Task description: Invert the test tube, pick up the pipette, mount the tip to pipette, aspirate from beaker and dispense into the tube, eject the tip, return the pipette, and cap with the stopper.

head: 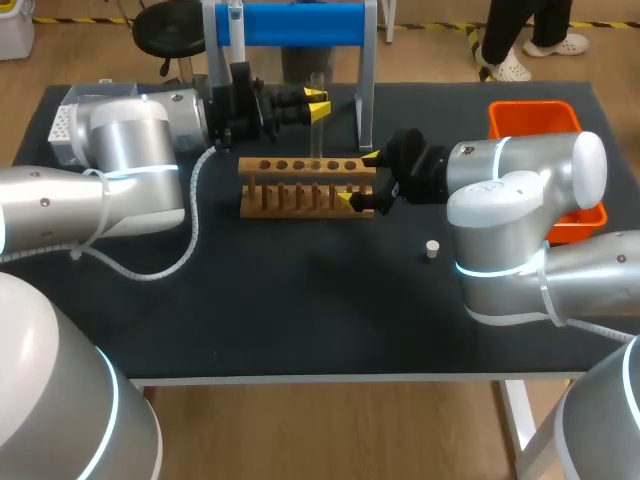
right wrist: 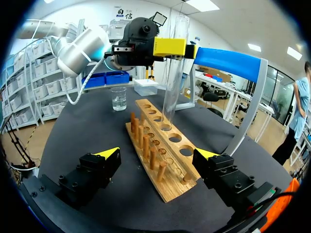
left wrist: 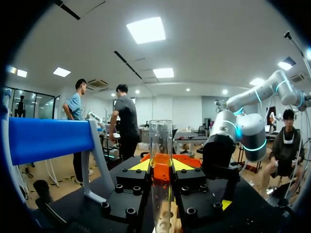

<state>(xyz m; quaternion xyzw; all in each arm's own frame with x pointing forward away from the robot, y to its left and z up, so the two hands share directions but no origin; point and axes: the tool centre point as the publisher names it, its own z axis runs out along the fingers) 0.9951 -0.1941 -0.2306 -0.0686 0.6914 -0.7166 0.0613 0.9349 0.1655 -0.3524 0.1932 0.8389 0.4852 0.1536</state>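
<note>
My left gripper [head: 315,105] is shut on a clear test tube [head: 317,92], held upright over the back row of the wooden rack [head: 300,190]. In the left wrist view the tube [left wrist: 161,141] stands between the yellow tips with its open rim up. In the right wrist view the tube's [right wrist: 174,73] lower end sits at one of the rack's [right wrist: 167,182] holes. My right gripper [head: 360,180] is open and straddles the rack's right end, its fingers clear of the wood. A small white stopper [head: 432,249] lies on the table by the right arm. A beaker [right wrist: 118,98] of clear liquid stands beyond the rack.
A blue-barred pipette stand [head: 290,24] rises at the back, with a pipette [head: 235,18] hanging at its left end. An orange bin [head: 533,118] sits at the back right and a white tip box [head: 60,125] at the back left. Black table front [head: 300,320] lies bare.
</note>
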